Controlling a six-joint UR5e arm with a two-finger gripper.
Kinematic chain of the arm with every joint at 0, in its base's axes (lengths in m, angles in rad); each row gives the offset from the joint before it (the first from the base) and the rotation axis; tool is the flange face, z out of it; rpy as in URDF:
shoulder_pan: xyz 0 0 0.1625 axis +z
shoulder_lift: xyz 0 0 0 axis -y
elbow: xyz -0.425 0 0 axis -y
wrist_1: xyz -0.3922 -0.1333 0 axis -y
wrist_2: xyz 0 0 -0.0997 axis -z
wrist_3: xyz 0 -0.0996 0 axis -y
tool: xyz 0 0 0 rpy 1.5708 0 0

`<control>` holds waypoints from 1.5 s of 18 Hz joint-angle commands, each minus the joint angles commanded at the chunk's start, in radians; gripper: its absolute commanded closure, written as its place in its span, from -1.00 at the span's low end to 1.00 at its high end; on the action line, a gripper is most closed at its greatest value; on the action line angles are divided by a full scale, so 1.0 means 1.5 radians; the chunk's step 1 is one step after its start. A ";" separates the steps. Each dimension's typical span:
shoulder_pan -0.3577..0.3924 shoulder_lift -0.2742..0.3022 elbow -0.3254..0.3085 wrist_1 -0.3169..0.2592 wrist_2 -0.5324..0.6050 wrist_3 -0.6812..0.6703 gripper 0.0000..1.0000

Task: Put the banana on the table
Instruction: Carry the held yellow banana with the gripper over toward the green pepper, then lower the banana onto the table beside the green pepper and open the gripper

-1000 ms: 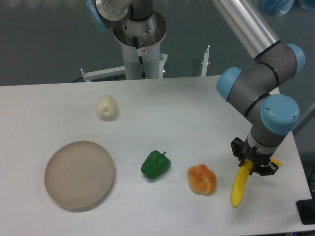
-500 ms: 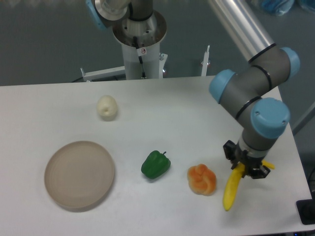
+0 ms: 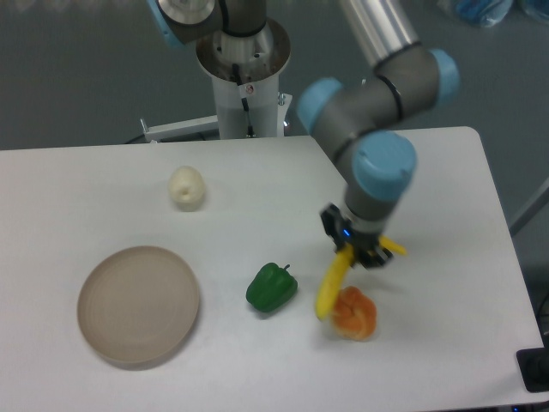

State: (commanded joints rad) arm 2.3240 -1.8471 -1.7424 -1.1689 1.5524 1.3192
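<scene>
Camera view: fixed, looking down at the white surface (image 3: 429, 215) from the front.
Claw: the claw (image 3: 358, 250) points down and is closed on the upper part of the banana (image 3: 330, 286).
Banana: lifted, hanging at a slant, short end sticking out to the right of the claw, long end down and to the left.
Banana tip: its lower tip overlaps the left edge of the orange-brown bread roll; contact cannot be told.
Green pepper (image 3: 272, 287): on the surface just left of the banana's lower end, apart from it.
Pale fruit (image 3: 186, 187): well off toward the back left.
Plate (image 3: 138, 305): round, beige, at front left, nothing in it.
</scene>
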 joint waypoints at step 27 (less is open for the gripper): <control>-0.135 -0.022 -0.114 0.042 0.007 -0.006 0.37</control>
State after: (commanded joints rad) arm 2.1215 -1.8807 -1.9129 -1.1060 1.5631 1.3100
